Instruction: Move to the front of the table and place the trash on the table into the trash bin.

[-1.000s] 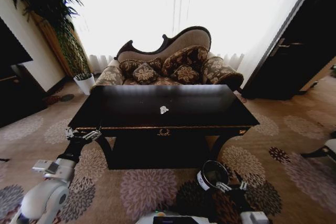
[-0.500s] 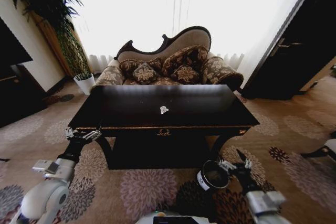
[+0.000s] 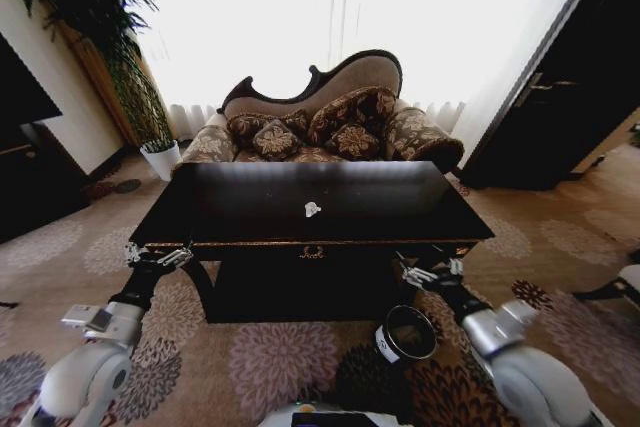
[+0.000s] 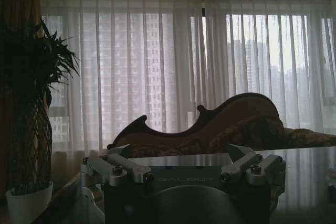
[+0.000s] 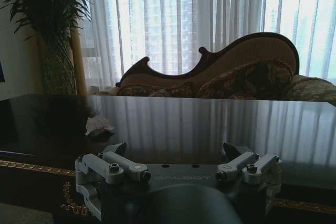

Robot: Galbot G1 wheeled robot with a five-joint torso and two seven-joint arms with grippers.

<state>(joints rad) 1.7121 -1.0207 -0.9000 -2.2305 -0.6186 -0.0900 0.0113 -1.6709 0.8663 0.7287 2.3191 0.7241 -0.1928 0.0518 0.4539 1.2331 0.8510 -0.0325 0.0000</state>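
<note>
At the left we saw the left gripper (image 3: 158, 256) hanging just off the front left corner of the table (image 3: 250, 227), its fingers spread and holding nothing. Its wrist camera looked across that corner, with the left gripper (image 4: 184, 156) low in the foreground and a potted plant (image 4: 29, 129) standing beside the curtains (image 4: 184, 66), a thing the head camera showed at the far left as well.

Near the middle of the tabletop lay one piece of trash (image 3: 313, 209), a small crumpled white scrap, well apart from every edge. We counted one scrap, one table, one bin, one sofa (image 3: 320, 122) behind the table.

Further right, the right gripper (image 3: 430, 272) hung at the front edge near the right corner, released, nothing between its fingers. Its wrist view gave a lower look at what the head view showed too: the trash (image 5: 98, 125) seen low across the glossy top, beyond the right gripper (image 5: 176, 156).

The trash bin (image 3: 405, 335) stood on the carpet (image 3: 270, 357) before the table, close under the right arm.
</note>
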